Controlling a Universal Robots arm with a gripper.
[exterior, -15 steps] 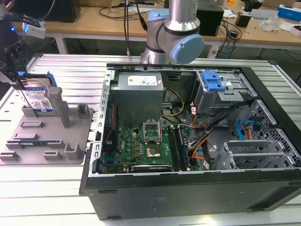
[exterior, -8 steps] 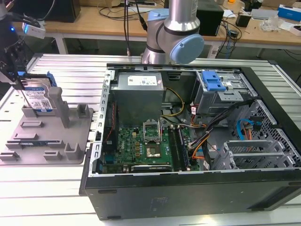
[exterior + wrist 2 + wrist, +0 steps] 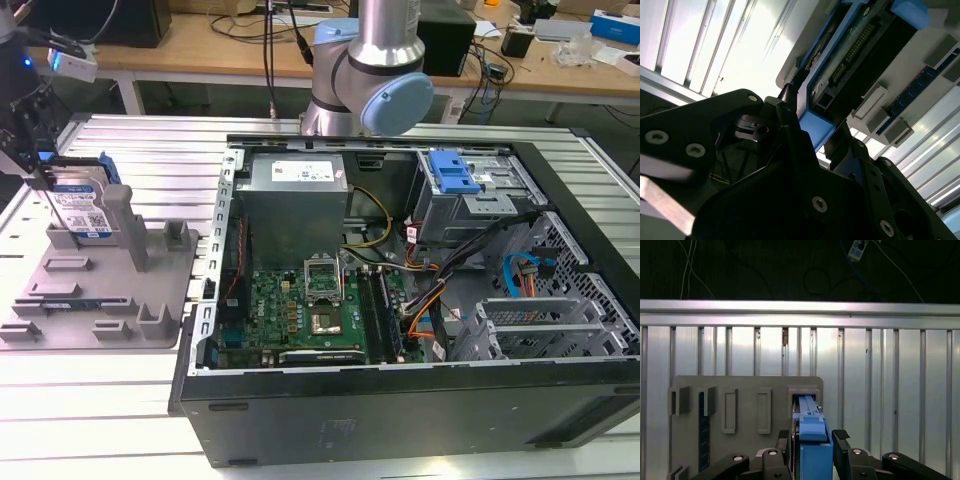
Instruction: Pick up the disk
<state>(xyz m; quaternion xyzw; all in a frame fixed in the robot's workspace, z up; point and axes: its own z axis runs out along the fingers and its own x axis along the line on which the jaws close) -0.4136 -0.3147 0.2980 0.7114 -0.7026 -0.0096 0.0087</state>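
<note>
The disk [image 3: 82, 208] is a silver drive with a white-and-blue label and blue side rails. It stands on edge in a slot at the back of the grey holder tray [image 3: 110, 300], at the exterior view's far left. My gripper [image 3: 38, 168] comes down on it from above. In the first wrist view the black fingers [image 3: 841, 439] stand with gaps on both sides of the disk's blue rail [image 3: 812, 440], so the gripper [image 3: 812, 436] is still open around it. The disk's lower end still sits in the tray slot [image 3: 805, 390]. In the second wrist view the blue rail [image 3: 815, 127] sits between the fingers.
An open computer case [image 3: 400, 290] lies to the exterior view's right of the tray, with a blue-handled drive cage [image 3: 455, 178] inside. The arm's base [image 3: 370, 80] stands behind the case. A thin blue board [image 3: 75, 303] lies in another tray slot. Everything rests on a slatted metal table [image 3: 150, 140].
</note>
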